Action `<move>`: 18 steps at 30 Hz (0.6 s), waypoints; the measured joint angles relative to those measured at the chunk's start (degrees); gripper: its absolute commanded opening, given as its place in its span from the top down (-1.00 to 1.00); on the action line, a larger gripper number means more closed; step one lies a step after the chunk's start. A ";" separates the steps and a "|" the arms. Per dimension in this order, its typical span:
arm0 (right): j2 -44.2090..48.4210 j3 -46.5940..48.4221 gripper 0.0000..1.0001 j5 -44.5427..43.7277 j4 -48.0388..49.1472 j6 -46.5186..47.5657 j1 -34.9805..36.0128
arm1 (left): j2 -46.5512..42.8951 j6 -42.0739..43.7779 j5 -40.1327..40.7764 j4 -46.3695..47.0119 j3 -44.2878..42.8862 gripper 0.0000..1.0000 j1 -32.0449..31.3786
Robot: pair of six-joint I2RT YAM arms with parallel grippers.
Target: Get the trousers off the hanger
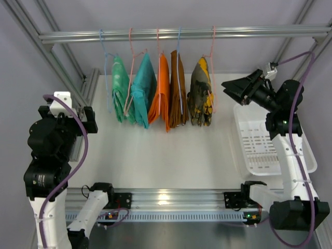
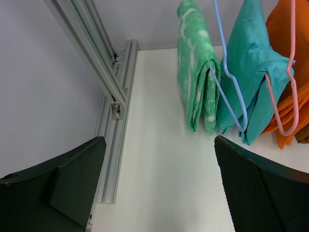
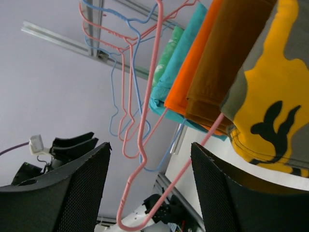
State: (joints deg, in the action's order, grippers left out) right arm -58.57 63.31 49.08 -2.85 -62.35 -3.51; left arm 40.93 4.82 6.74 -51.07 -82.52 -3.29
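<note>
Five pairs of folded trousers hang on wire hangers from a metal rail [image 1: 181, 34]: green [image 1: 119, 88], teal [image 1: 142, 91], orange [image 1: 162, 96], brown [image 1: 179, 93] and yellow-and-dark [image 1: 201, 98]. My right gripper [image 1: 231, 88] is open, raised just right of the yellow-and-dark pair. In the right wrist view the pink hanger [image 3: 145, 159] that carries that pair [image 3: 270, 96] shows its low corner between my open fingers [image 3: 149, 188], untouched. My left gripper [image 1: 89, 120] is open and empty at the far left. Its view [image 2: 159, 183] shows the green [image 2: 198, 72] and teal [image 2: 251, 72] pairs ahead.
A white slotted basket [image 1: 254, 150] lies on the table under the right arm. Aluminium frame posts [image 1: 85, 85] stand at the back left, next to the left gripper. White table [image 1: 166, 155] spreads below the hanging trousers.
</note>
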 measured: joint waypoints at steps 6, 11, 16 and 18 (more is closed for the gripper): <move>-6.25 3.87 -0.26 -1.81 4.50 -2.43 7.45 | 1.49 0.00 0.13 0.09 -1.03 -0.98 0.00; -10.60 6.25 -0.17 -2.51 5.99 -2.38 10.21 | 2.62 -0.02 0.50 0.17 -1.27 -0.98 0.00; -13.99 6.58 0.10 -2.45 9.31 -3.87 11.13 | 3.96 -0.17 0.66 0.52 -1.36 -0.98 0.00; -15.15 6.58 0.22 -2.43 11.69 -5.05 11.28 | 4.46 -0.17 0.63 0.57 -1.38 -0.98 0.00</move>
State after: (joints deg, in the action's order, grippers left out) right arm -73.71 69.89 46.65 8.84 -67.40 7.77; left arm 45.39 4.64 7.38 -50.50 -83.90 -3.29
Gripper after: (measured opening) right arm 0.441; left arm 0.991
